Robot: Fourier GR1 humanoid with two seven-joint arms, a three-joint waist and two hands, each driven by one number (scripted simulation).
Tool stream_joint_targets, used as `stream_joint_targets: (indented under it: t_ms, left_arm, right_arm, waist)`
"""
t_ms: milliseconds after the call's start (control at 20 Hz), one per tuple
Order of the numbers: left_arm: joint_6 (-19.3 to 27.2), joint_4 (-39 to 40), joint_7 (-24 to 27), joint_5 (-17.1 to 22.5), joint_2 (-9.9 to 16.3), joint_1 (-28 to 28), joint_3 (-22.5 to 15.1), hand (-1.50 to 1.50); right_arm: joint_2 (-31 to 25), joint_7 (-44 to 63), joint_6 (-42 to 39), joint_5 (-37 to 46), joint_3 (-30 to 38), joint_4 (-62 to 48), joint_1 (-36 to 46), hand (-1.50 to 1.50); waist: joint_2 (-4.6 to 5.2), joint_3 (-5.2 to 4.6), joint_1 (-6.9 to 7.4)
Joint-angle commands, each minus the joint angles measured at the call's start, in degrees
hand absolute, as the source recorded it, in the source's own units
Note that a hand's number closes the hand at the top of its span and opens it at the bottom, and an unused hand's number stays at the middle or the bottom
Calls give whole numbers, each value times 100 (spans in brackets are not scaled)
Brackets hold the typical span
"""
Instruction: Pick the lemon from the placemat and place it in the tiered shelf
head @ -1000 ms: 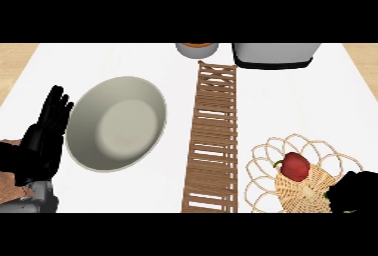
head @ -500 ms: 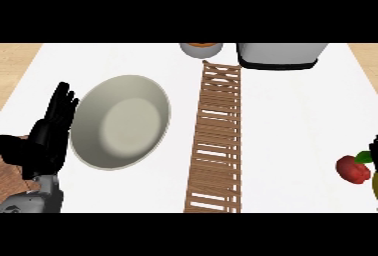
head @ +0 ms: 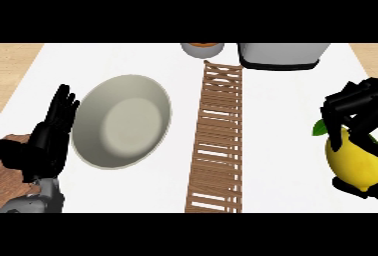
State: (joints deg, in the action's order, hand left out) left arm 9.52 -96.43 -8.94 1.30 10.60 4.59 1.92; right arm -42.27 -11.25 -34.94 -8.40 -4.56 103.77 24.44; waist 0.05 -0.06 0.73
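A yellow lemon [head: 354,162] with a small green leaf shows at the right edge of the head view. My right hand [head: 353,105] is shut on it, fingers curled over its top and a black part of the hand showing under it. The wooden slatted tiered shelf [head: 218,140] runs down the middle of the white surface, well left of the lemon. At the left edge my left hand [head: 52,135] rests open with its fingers pointing up.
A large pale grey bowl [head: 122,121] lies between my left hand and the shelf. At the back stand a small orange-rimmed cup [head: 201,49] and a grey pot-like vessel [head: 283,55]. Wood-coloured counter shows at the far corners.
A second ago a wicker placemat with a red fruit showed at the lower right. Half a second ago a red fruit and the edge of the lemon appeared there. Now my right hand holds the lemon at the right edge.
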Motion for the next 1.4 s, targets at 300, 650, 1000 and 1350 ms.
stream_joint_targets:
  t_ms: [300,650,1000,1350]
  left_arm:
    - [-84,149,-59,-76,-3,178,124,0]
    - [-207,-2,-95,-17,-86,2,202,0]
    - [-225,-143,-121,-51,-45,-85,239,0]
    - [-451,-520,-293,52,-2,-348,322,0]
  right_arm:
    - [1841,363,702,1227,-843,-598,505,150]
    - [2470,-236,642,1937,-788,-1558,922,150]
    - [3446,532,938,1878,-839,-2390,1465,150]
    - [3558,172,553,2289,-857,-2823,1509,-150]
  waist:
    - [-6,5,-41]
    - [-4,6,-42]
    - [-6,5,-9]
    - [-8,6,-25]
